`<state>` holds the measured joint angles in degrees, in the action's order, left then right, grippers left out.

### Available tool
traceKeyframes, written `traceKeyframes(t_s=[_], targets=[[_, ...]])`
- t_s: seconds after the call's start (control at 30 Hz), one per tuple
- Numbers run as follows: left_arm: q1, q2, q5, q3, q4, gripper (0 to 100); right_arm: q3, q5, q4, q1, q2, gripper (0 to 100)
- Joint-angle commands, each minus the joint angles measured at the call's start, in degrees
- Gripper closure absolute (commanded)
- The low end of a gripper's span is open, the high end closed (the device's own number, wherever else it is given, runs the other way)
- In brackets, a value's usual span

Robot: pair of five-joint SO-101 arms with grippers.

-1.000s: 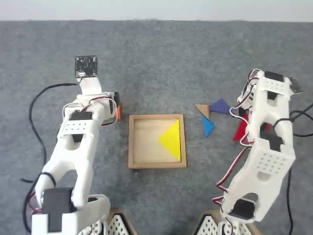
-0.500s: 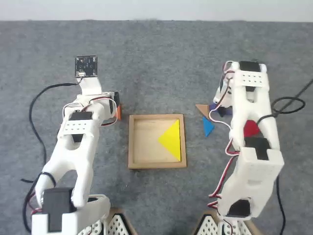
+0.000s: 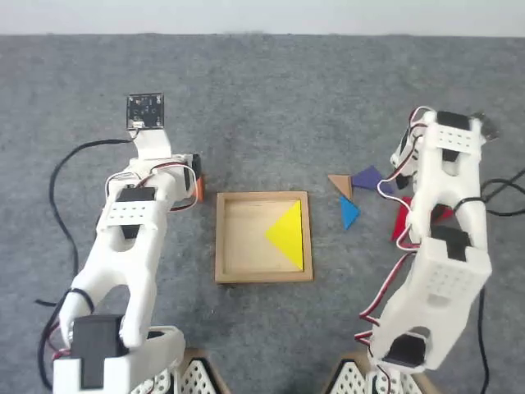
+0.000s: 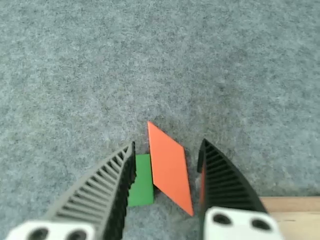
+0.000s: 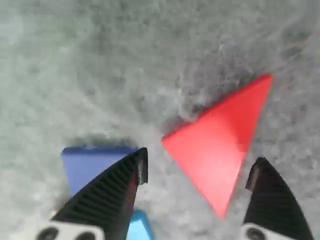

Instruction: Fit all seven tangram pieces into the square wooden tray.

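The grey carpeted table (image 3: 271, 98) carries everything. The left arm (image 3: 131, 238) stretches from the near edge toward the far edge, on the left side; the right arm (image 3: 443, 246) does the same on the right side. The square wooden tray (image 3: 220, 238) lies around the middle of the table, between the arms. A big yellow triangle (image 3: 289, 234) lies inside it, long side against the tray's right wall.

Toward the table's right edge lies a large red triangle (image 5: 220, 150), flat on the carpet. The right gripper (image 5: 201, 156) hangs over it with jaws released and spread either side, grasping nothing. An indigo triangle (image 3: 369, 177) lies just beside it on the tray side.

Off the tray's far left corner, an orange parallelogram (image 4: 169, 167) lies between the spread, released jaws of the left gripper (image 4: 168, 145).

A small blue triangle (image 3: 348, 213) and a brown triangle (image 3: 341, 185) lie between the tray and the red piece. A small green piece (image 4: 142, 181) touches the parallelogram's edge.
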<state>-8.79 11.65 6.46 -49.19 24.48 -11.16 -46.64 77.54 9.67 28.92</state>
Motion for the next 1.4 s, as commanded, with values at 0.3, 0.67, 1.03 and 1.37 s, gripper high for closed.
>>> traceKeyframes(t_s=[0.3, 0.67, 1.03, 1.37], targets=[[0.4, 0.4, -1.0, 0.3, -1.0, 80, -0.9, -5.9, -0.8, 0.4, 1.9, 67.8], [0.4, 0.4, -1.0, 0.3, -1.0, 80, -1.2, -5.8, -1.2, 0.7, 4.5, 67.9], [0.4, 0.4, -1.0, 0.3, -1.0, 80, -1.3, -6.1, -1.5, 2.2, 4.5, 68.0], [0.4, 0.4, -1.0, 0.3, -1.0, 80, -1.2, -5.8, -1.5, 2.3, 4.6, 77.9]])
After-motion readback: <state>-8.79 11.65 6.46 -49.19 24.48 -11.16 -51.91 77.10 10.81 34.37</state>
